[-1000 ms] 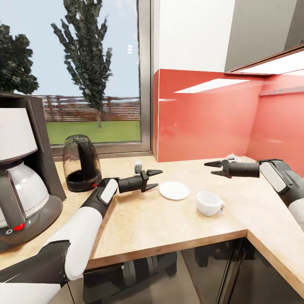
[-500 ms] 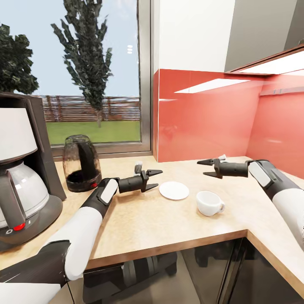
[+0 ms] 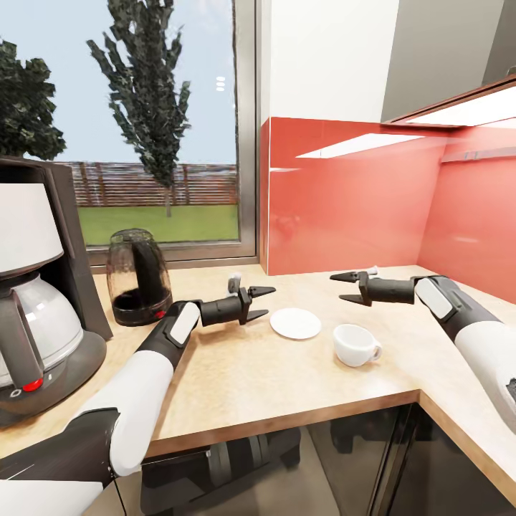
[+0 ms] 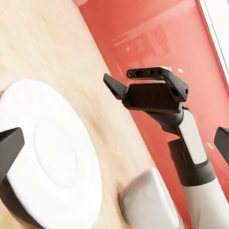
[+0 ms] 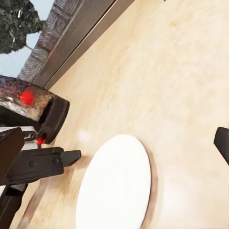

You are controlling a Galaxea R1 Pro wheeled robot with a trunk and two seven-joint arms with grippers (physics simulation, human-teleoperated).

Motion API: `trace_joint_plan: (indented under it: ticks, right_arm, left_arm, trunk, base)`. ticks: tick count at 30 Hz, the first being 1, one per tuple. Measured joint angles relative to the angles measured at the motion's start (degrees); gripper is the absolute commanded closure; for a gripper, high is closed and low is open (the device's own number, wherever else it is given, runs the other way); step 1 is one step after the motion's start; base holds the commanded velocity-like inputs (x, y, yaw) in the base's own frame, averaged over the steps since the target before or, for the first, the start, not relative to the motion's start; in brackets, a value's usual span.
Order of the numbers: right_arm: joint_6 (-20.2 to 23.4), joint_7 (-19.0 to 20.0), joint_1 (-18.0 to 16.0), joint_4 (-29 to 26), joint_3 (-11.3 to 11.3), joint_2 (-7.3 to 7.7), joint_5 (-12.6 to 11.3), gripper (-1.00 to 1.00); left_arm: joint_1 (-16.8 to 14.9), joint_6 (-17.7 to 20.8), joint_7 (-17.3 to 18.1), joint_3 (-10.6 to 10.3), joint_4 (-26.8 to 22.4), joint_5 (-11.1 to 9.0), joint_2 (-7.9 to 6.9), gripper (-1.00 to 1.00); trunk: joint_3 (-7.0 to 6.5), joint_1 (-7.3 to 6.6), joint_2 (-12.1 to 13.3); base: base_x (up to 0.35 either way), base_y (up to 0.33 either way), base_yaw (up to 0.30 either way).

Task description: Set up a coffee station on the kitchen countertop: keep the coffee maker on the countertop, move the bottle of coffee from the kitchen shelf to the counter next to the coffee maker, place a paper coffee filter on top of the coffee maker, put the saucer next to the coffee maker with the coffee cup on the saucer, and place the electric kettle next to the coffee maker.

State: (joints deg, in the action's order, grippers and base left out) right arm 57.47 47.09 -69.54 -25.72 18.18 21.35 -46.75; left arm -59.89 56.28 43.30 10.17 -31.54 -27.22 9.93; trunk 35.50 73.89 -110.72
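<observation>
The white saucer (image 3: 295,323) lies flat on the beige countertop, and the white coffee cup (image 3: 355,344) stands upright just to its right, off the saucer. My left gripper (image 3: 271,302) hovers open just left of the saucer. My right gripper (image 3: 335,287) is open too, above the counter behind the cup and right of the saucer. The coffee maker (image 3: 36,287) stands at the far left with the dark electric kettle (image 3: 138,276) beside it. The left wrist view shows the saucer (image 4: 47,157), the cup (image 4: 148,200) and the right gripper (image 4: 143,88). The right wrist view shows the saucer (image 5: 117,183) and the kettle (image 5: 33,107).
A red backsplash (image 3: 344,193) walls the counter's back and right side, with a window (image 3: 129,129) behind the kettle. The countertop (image 3: 287,380) turns a corner at the right. A small white object (image 3: 233,283) sits behind the left gripper.
My right gripper has moved left along the counter, closer to the saucer and above the area behind the cup. The left arm, saucer and cup have stayed put.
</observation>
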Motion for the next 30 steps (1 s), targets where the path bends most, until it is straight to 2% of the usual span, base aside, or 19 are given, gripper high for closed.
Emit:
trace_joint_plan:
  ticks: [4, 12, 29, 30]
  right_arm:
    - [0.00, 0.01, 0.00, 0.03, 0.00, -0.14, -0.01, -1.00]
    - [-0.04, 0.00, 0.00, 2.95, 0.06, -2.55, -0.01, -1.00]
    - [-0.03, 1.20, -0.01, 3.79, 0.02, -4.32, -0.09, -1.00]
    - [0.03, 1.28, 0.00, 3.92, 0.03, -4.84, -0.10, -1.00]
  left_arm:
    - [0.00, 0.01, 0.01, -0.21, -0.13, 0.00, 0.00, -1.00]
    - [0.00, 0.02, 0.00, -0.15, -0.21, -0.01, 0.00, -1.00]
    - [0.00, 0.02, 0.00, 0.07, -0.21, 0.00, 0.00, -1.00]
    - [-0.03, 0.01, 0.00, 0.12, -0.20, -0.01, 0.00, -1.00]
  trunk:
    - [0.00, 0.00, 0.00]
    - [0.00, 0.00, 0.00]
    - [0.00, 0.00, 0.00]
    - [0.00, 0.00, 0.00]
  base:
    - [0.000, 0.000, 0.000]
    - [0.000, 0.000, 0.000]
    - [0.000, 0.000, 0.000]
    - [0.000, 0.000, 0.000]
